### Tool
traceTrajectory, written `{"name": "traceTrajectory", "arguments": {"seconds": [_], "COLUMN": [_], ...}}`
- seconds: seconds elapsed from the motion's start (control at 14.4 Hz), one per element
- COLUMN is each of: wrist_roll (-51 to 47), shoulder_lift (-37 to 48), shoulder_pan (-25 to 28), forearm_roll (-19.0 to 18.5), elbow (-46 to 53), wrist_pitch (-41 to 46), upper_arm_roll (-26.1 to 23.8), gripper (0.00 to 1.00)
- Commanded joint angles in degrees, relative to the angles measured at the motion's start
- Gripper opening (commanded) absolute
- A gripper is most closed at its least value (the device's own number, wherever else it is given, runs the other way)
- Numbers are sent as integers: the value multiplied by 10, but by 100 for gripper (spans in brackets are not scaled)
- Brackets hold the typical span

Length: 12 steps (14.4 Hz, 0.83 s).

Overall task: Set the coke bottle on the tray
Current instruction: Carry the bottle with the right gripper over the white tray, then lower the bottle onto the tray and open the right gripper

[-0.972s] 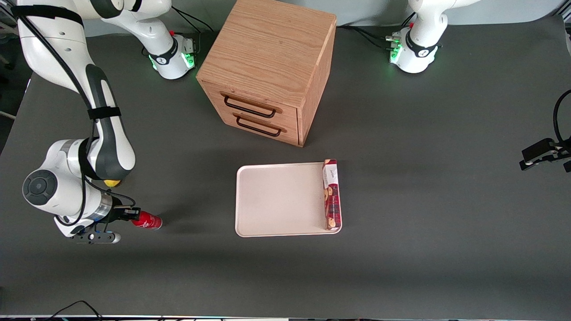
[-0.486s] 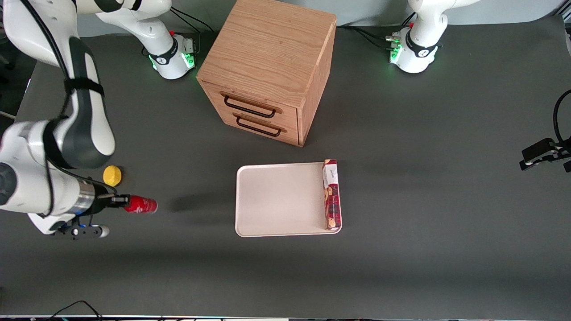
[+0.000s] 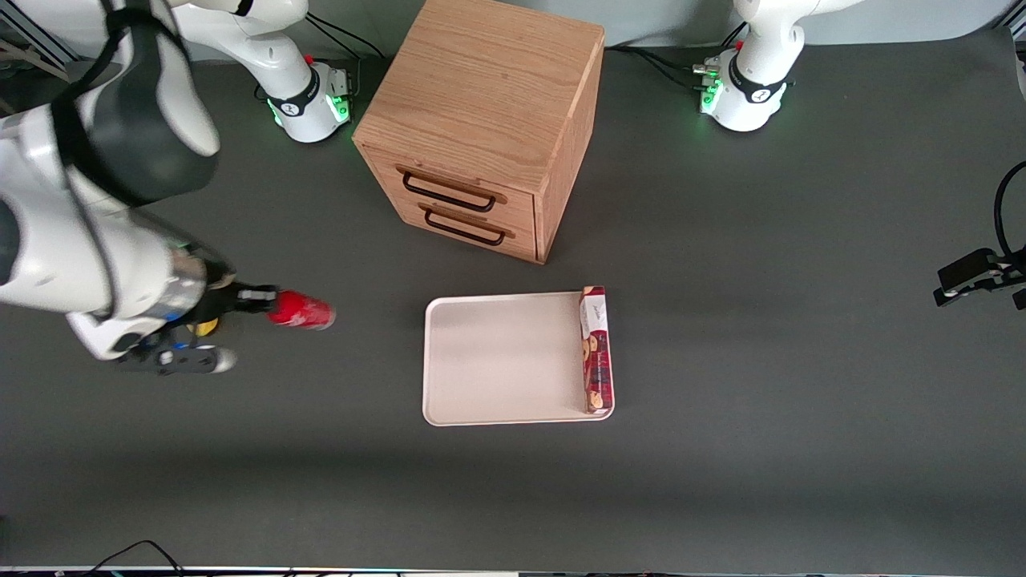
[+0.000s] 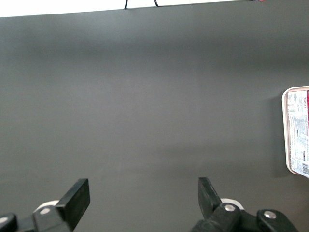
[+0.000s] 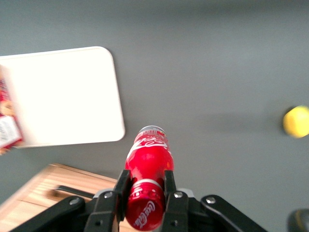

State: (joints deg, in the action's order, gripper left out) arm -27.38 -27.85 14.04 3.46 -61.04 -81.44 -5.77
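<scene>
My right gripper (image 3: 258, 303) is shut on the coke bottle (image 3: 301, 312), a small glossy red bottle held upright above the table, toward the working arm's end. In the right wrist view the fingers (image 5: 121, 184) clamp the bottle (image 5: 147, 159) just below its red cap. The cream-white tray (image 3: 497, 357) lies flat in front of the cabinet, sideways from the bottle toward the table's middle. It also shows in the right wrist view (image 5: 63, 96).
A long red cookie box (image 3: 595, 349) lies on the tray along its edge toward the parked arm. The wooden two-drawer cabinet (image 3: 481, 120) stands farther from the front camera than the tray. A yellow lemon (image 3: 205, 326) sits partly hidden under my gripper, and shows in the wrist view (image 5: 296, 121).
My right gripper has lifted the coke bottle off the table and carried it up and sideways toward the tray. The lemon, uncovered half a second ago, is now partly hidden by the gripper.
</scene>
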Motion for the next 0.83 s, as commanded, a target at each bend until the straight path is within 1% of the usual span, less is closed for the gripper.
{"name": "traceTrajectory", "arguments": {"seconds": [0.0,0.07,0.21,0.35,0.42,0.56,0.69,0.76], "wrist_roll": [-131,-157,-187,-222,-229,-230,-237,-238], "shoulder_lift": [-50,-70,-105,-131,-135,-143,-155,-156], "shoulder_pan": [30,41,51,65,71,70,71,71], "forearm_roll": [3,-1,-26,-39,-56,-63,-64,-64], "elbow": [34,32,24,-4,-27,-69,-73,-74], "wrist_pitch": [-37,-56,-120,-190,-222,-281,-291,-291], "upper_arm_roll": [-27,-30,-33,-40,-41,-44,-44,-44], "gripper": [0,0,0,0,0,0,0,55]}}
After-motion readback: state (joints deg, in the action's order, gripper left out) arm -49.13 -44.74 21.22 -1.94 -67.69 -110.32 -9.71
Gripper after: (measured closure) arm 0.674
